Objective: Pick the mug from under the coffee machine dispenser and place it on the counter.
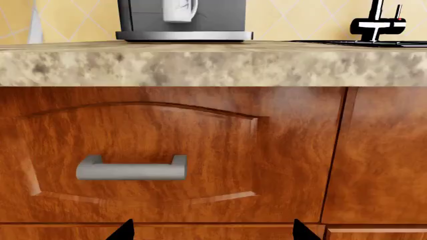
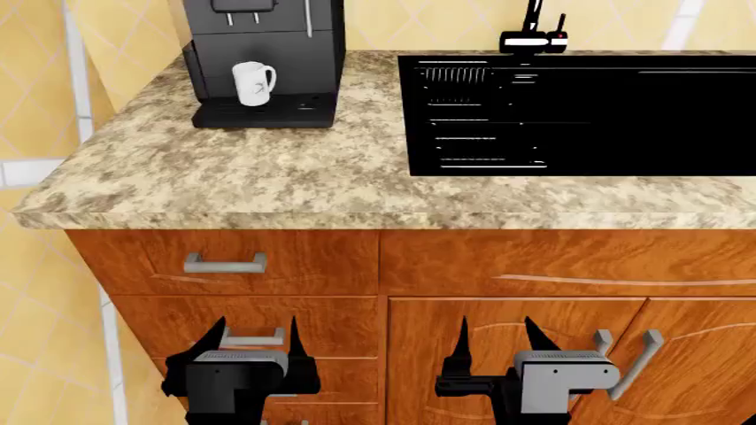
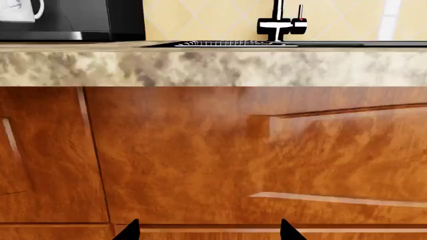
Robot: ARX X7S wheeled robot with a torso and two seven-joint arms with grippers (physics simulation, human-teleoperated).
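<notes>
While both of your arms are hanging low in front of the cabinet fronts, well below the counter [image 2: 260, 177], your left gripper [image 2: 250, 341] and right gripper [image 2: 494, 339] are each pointing their fingers upward with the tips spread apart and nothing between them. One mug [image 2: 253, 83] is sitting upright on the drip tray of the one coffee machine dispenser [image 2: 262, 55], beneath its two silver spouts, at the counter's back left corner. Your head view is showing you the black sink basin [image 2: 579, 115] to the right of the machine and one faucet [image 2: 532, 35] behind it; your wrist views are catching mostly the counter's rounded edge, wood panels and the black fingertips. Your left wrist view is giving you just the mug's lower part, so its handle side is probably turned rightward. Several drawer or door handles are showing below.
</notes>
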